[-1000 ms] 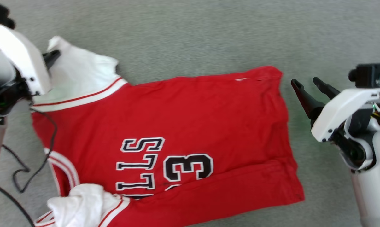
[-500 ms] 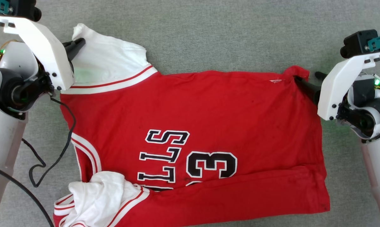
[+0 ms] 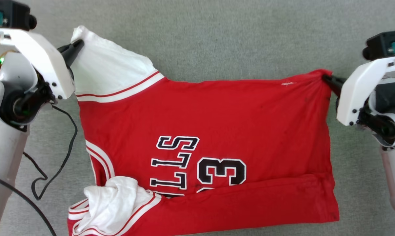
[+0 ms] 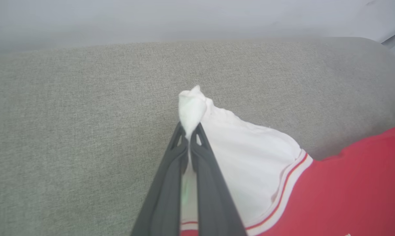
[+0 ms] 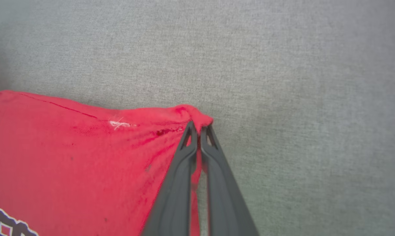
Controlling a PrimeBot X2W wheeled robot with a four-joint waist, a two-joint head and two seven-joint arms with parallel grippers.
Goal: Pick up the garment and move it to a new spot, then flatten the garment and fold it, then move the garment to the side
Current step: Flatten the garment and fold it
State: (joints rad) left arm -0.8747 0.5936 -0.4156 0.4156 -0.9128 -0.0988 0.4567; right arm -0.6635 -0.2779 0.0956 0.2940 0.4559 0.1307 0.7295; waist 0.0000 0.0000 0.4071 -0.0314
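In the head view, the bright red thin jersey shirt with white sleeves (image 3: 223,111) was seen spread on a grey woven fabric surface (image 3: 233,32), one sleeve bunched at seven o'clock. The grips were shown closer in the wrist views: the left gripper (image 4: 191,130) was pinched on the white sleeve tip, the right gripper (image 5: 199,126) on a red corner. The surface's rounded far edge was shown at twelve o'clock in the left wrist view, and bare fabric was seen before it.
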